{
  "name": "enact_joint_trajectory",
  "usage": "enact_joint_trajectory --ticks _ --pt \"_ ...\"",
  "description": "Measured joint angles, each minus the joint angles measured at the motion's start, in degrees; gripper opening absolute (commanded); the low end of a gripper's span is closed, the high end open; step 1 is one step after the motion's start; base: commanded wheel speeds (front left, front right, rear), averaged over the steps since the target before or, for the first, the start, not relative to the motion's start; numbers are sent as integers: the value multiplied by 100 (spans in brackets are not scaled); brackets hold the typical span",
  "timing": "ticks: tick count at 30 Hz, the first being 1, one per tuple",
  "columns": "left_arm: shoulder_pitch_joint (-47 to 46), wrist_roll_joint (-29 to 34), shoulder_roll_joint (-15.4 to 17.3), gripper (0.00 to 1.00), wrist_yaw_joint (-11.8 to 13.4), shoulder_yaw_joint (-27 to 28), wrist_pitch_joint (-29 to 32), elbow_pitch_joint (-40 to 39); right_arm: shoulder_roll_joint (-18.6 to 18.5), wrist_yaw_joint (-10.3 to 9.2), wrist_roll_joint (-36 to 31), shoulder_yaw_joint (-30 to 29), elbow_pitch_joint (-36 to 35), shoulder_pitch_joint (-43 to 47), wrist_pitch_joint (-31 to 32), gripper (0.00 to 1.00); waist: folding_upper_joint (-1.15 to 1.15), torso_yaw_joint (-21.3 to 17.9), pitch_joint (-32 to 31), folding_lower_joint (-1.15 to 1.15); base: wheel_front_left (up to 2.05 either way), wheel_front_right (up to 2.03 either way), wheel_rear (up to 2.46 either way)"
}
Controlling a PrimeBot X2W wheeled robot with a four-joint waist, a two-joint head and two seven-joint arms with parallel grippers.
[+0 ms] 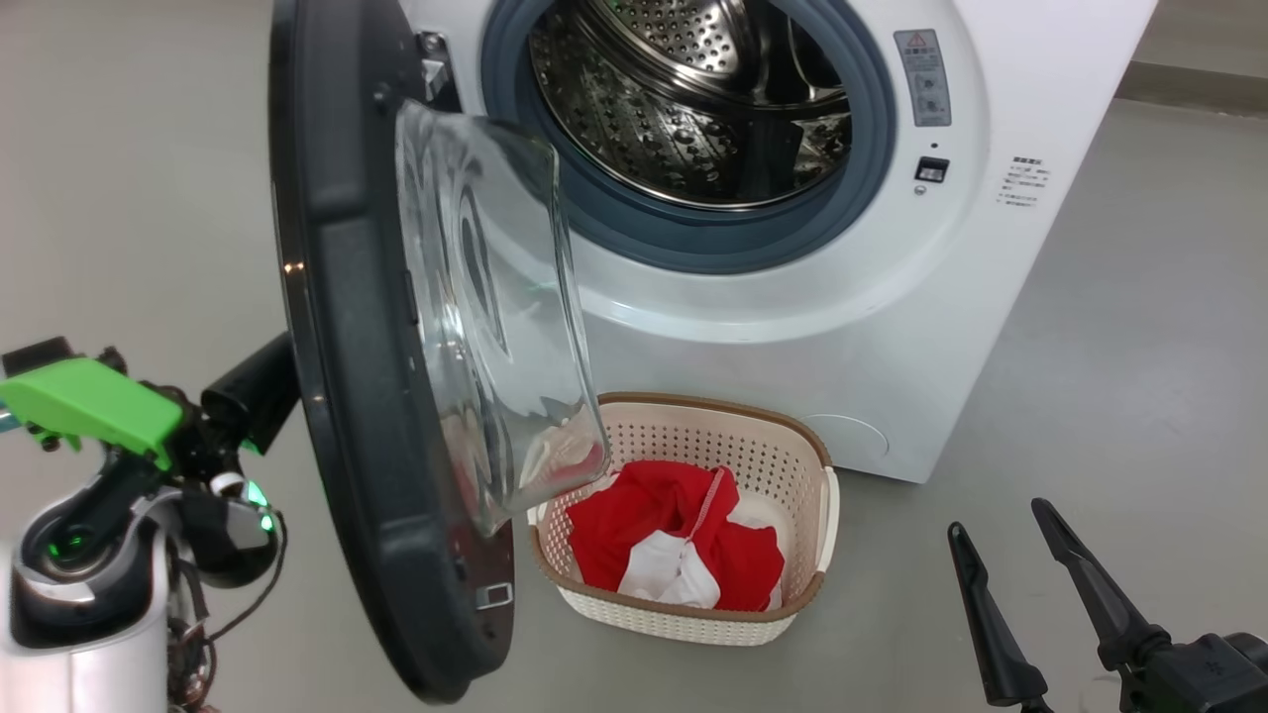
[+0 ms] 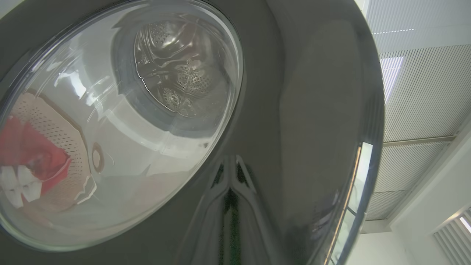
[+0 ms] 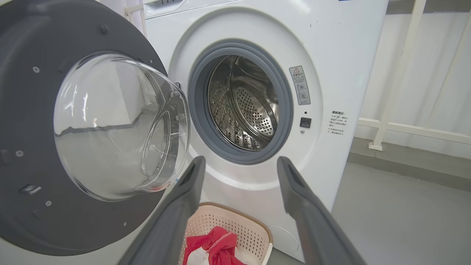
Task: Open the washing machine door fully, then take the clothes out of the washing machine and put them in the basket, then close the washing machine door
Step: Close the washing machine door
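Head view: the drum looks empty and the clothes (image 1: 674, 540) lie in the basket (image 1: 693, 622), which stands on the floor just in front of the washing machine (image 1: 892, 327). I judge that only the closing step is left. The washing machine door (image 1: 347, 416) hangs open on the left. My right claw (image 1: 999, 518) is at near right, spread and empty.

Left wrist view: my left claw (image 2: 230, 198) is pressed together, pinching nothing, with its tips against the door's glossy outer face beside the glass. This contact is hidden in the head view.

Right wrist view: here I get the door's inner face and the catch hole right of the gasket. Next I need a steady push rightward until the door latches, keeping the right claw clear of the swing.
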Motion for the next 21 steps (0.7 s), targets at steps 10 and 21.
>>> enact_joint_trajectory --ticks 10,21 --pt "-3 -224 -105 0 -160 -328 -159 111 0 0 0 5 -4 -3 1 100 0 -295 84 0 0 0 0" --pt "-52 -322 -118 0 -456 -745 -639 457 -1 0 0 22 -3 -5 8 100 0 -618 107 0 0 0 0"
